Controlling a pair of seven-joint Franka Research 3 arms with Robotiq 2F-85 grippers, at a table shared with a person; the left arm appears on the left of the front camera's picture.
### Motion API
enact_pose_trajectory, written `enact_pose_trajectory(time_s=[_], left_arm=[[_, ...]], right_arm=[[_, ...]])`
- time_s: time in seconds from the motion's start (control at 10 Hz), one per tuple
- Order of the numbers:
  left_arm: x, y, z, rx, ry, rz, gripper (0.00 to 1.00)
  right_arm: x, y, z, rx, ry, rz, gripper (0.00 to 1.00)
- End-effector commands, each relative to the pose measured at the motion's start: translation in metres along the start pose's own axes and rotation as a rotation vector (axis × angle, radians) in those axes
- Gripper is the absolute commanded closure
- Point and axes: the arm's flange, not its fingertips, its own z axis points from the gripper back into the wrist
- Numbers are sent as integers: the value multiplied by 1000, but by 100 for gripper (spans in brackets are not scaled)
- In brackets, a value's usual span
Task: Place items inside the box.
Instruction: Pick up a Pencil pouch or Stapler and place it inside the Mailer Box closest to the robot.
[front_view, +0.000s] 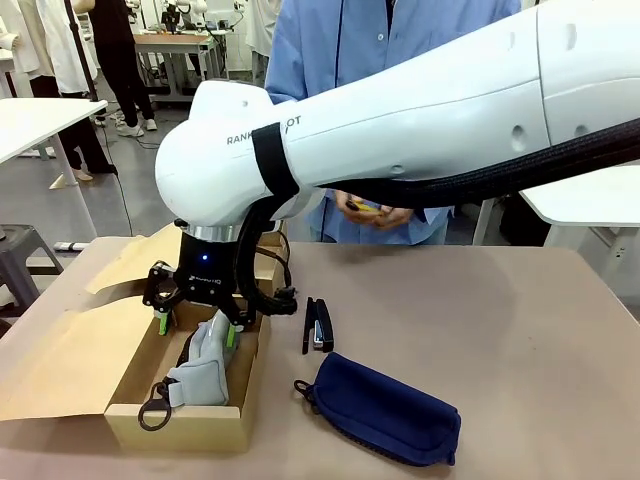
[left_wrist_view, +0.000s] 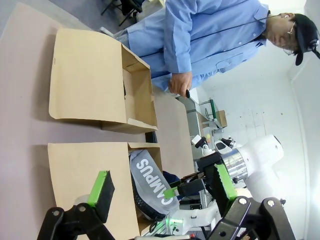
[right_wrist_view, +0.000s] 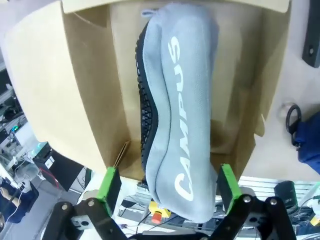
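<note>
The open cardboard box (front_view: 130, 420) (left_wrist_view: 85, 75) (right_wrist_view: 90, 75) stands at the table's left front. A light blue pouch (front_view: 205, 365) (left_wrist_view: 150, 182) (right_wrist_view: 180, 100) printed CAMPUS leans lengthwise inside it. My right gripper (front_view: 196, 328) (right_wrist_view: 167, 185) hangs open just above the box, its green pads (right_wrist_view: 109, 182) either side of the pouch's upper end, apart from it. A black stapler (front_view: 318, 325) (right_wrist_view: 312, 40) and a navy pouch (front_view: 385, 410) (right_wrist_view: 310, 140) lie on the table right of the box. My left gripper (left_wrist_view: 162, 187) is open and holds nothing, off to the side of the box.
A person in a blue shirt (front_view: 400, 40) stands at the far side, both hands holding a small yellow thing (front_view: 365, 207). The box flaps (front_view: 60, 350) lie spread over the table to the left. The right arm (front_view: 420, 110) spans the table's middle. Bare tabletop (front_view: 520, 320) lies on the right.
</note>
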Motion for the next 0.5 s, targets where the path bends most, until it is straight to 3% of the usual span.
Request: enact_pose_trajectory(time_s=[0.0,0.1,0.2,0.3,0.4], left_arm=[[1,-2,-1,-23,-17,-19,0],[1,-2,-1,-23,-17,-19,0],[1,-2,-1,-23,-17,-19,0],[1,-2,-1,-23,-17,-19,0],[1,-2,-1,-23,-17,-19,0]], right_arm=[[-29,-31,44,-15,70,66,0],[-49,-60,80,-45,102,117,0],[-68,-105,122,-54,50,99,0],[-80,-158,163,19,-2,65,0],[-88,-218,196,158,43,92,0]])
